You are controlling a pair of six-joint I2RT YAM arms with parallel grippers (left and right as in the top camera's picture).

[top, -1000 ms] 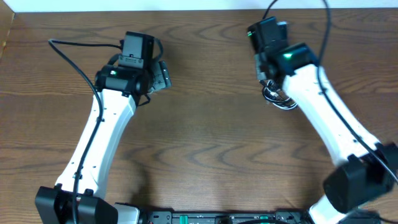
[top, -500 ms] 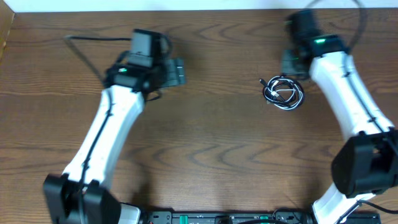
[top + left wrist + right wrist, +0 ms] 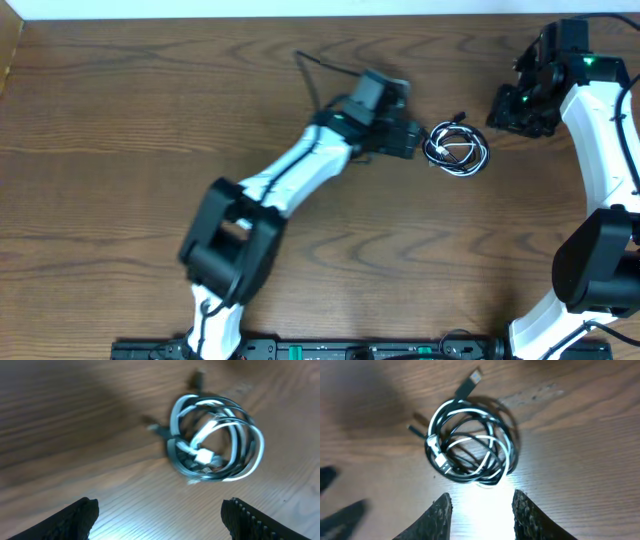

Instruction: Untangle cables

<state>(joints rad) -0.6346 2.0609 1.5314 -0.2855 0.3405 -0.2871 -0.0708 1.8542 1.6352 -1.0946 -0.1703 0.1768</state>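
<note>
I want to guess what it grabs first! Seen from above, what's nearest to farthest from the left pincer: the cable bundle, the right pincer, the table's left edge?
From the left pincer:
1. The cable bundle, just to its right.
2. The right pincer, further right, toward the back.
3. The table's left edge, far off on the other side.

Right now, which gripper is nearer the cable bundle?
Neither is clearly nearer: in the overhead view the left gripper's tips sit right beside the cable bundle, while the right gripper hangs about as close on the other side. Both are open.
</note>
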